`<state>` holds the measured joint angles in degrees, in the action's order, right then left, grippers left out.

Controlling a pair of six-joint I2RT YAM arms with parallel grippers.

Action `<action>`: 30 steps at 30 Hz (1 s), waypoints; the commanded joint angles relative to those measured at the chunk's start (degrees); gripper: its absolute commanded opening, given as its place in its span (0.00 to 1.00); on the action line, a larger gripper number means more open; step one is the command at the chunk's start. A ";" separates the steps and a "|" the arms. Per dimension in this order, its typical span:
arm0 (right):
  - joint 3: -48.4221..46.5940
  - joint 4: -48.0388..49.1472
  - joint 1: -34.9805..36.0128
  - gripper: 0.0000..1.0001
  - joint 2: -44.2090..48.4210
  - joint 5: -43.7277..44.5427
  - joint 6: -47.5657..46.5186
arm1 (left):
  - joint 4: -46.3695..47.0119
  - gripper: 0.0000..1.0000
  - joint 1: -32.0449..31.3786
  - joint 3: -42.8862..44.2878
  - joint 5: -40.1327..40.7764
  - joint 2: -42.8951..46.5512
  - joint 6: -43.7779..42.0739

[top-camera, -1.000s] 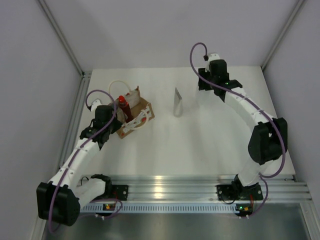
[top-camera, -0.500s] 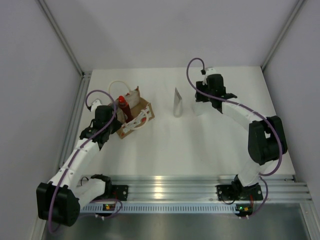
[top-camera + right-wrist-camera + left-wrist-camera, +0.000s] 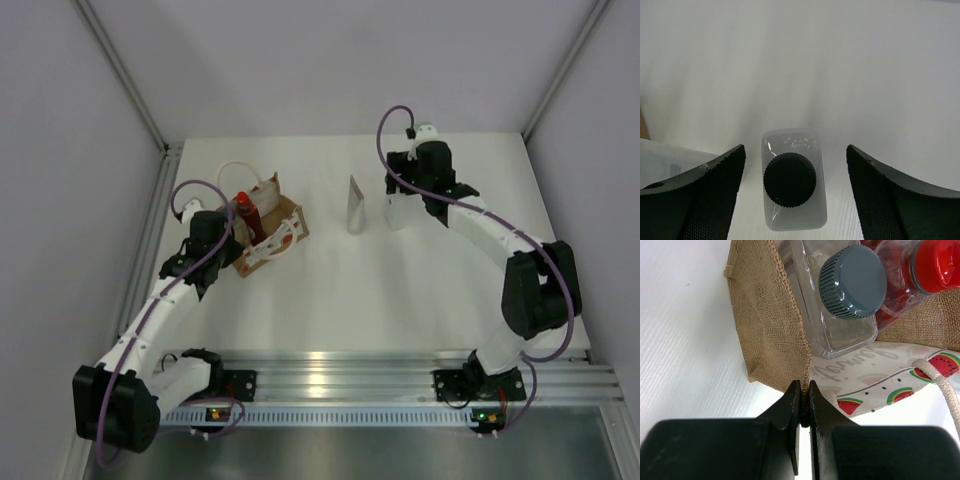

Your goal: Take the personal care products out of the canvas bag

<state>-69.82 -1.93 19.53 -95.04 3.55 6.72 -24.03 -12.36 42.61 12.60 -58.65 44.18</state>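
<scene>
The canvas bag (image 3: pixel 272 236) stands at the left of the table. It holds the red bottle (image 3: pixel 245 213) and the pale bottle with a grey cap (image 3: pixel 852 282); the red bottle also shows in the left wrist view (image 3: pixel 932 262). My left gripper (image 3: pixel 804 390) is shut on the bag's woven edge (image 3: pixel 765 325). The white tapered tube (image 3: pixel 355 205) stands mid-table. The white bottle with a dark cap (image 3: pixel 792 180) stands on the table right of the tube (image 3: pixel 397 212). My right gripper (image 3: pixel 795 150) hangs over it, open wide and touching nothing.
White rope handles (image 3: pixel 232 168) loop off the bag, one by my left fingers (image 3: pixel 940 380). Grey walls close in the table on three sides. An aluminium rail (image 3: pixel 330 365) runs along the near edge.
My right wrist has moved left toward the tube and come down over the white bottle, which now stands on the table. The left arm and the bag have not moved.
</scene>
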 commanded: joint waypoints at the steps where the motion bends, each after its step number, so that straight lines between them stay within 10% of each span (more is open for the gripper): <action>1: -5.67 -0.17 2.69 0.79 5.65 4.51 -0.48 | -0.31 0.00 -0.12 -0.07 -2.67 0.47 0.11; 12: -8.05 4.04 21.67 0.79 10.06 13.32 -5.13 | -0.31 0.00 -0.12 -0.60 -1.09 1.61 1.43; 30: -35.99 4.84 35.14 0.68 -20.96 -3.20 -3.47 | -0.31 0.00 -0.12 -2.71 1.90 4.43 4.60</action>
<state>-100.92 -0.78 53.89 -113.84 2.61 3.05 -24.03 -12.36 40.16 14.55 -55.11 48.29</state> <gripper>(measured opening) 0.676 0.101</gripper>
